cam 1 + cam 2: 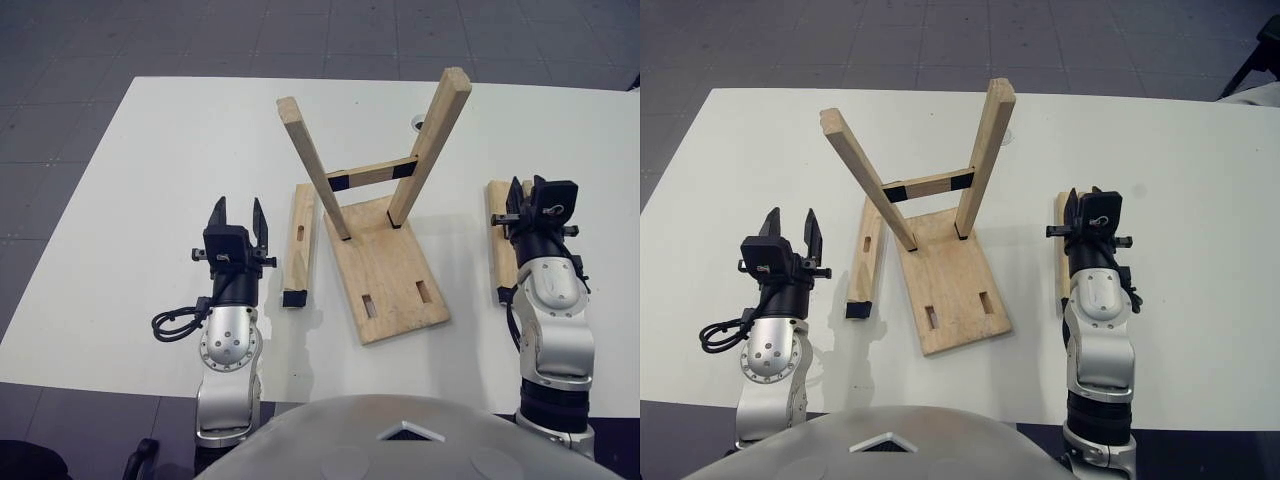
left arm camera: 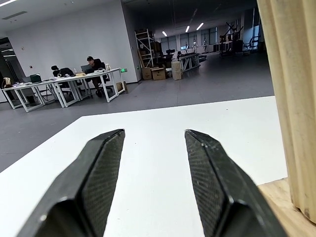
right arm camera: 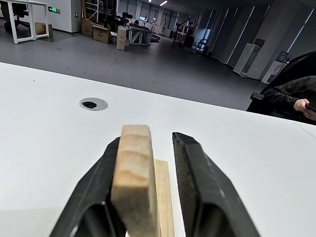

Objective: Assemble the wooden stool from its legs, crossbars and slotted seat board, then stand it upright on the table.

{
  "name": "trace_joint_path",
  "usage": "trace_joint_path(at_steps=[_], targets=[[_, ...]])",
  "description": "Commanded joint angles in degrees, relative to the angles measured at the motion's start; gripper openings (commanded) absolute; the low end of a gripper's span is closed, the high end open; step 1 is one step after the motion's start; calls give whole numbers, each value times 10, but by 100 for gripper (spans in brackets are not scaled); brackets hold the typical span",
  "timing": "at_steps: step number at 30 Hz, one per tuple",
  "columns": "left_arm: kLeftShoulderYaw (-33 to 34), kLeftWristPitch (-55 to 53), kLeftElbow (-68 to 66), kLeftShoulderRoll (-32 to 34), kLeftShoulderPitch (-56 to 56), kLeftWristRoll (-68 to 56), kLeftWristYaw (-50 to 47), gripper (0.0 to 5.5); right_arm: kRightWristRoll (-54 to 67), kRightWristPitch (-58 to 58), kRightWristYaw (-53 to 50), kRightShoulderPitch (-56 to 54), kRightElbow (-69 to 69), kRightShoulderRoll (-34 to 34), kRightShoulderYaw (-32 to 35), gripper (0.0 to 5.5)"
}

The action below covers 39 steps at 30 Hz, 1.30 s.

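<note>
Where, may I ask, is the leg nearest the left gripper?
Left eye view: the leg lies flat, left of centre, between the left gripper and the seat board.

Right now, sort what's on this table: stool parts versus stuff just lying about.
Job: slotted seat board; left upright leg; right upright leg; crossbar joining them; left loose leg beside the board; right loose leg at the right gripper.
Lying about: nothing.
</note>
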State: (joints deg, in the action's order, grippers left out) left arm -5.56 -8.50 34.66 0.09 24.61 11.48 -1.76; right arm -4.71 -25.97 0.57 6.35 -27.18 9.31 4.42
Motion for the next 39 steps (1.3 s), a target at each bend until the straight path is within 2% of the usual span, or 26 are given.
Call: trace_joint_path(at_steps=[1, 8, 12, 15, 20, 24, 27, 34, 39], targets=[[-4, -4, -4, 3, -3, -1, 3, 226, 1, 4, 4, 0, -11, 1, 2, 208], [-5, -2, -4, 3, -1, -2, 2, 226, 9, -35, 11, -37, -69, 5, 10, 324], [-7, -1, -2, 1, 1, -2, 0, 226, 20, -92, 18, -124, -85, 9, 16, 324], [-10, 0, -2, -1, 3, 0, -2, 226, 38, -109, 19, -201, -38, 8, 36, 324], [-12, -1, 2, -1, 6, -4, 1, 226, 47, -112, 12, -254, 28, 10, 50, 324], [-12, -3, 9, 0, 12, -4, 2, 226, 46, -112, 8, -282, -5, 8, 42, 324], [-15, -6, 13, -1, 15, -4, 1, 226, 49, -127, 12, -250, -14, 1, 30, 324], [-16, -9, 19, -1, 19, -5, 1, 226, 41, -101, 13, -80, 71, -22, -22, 324], [-13, -12, 16, 0, 15, -8, 4, 226, 57, -61, 10, -57, 151, -22, 11, 324]])
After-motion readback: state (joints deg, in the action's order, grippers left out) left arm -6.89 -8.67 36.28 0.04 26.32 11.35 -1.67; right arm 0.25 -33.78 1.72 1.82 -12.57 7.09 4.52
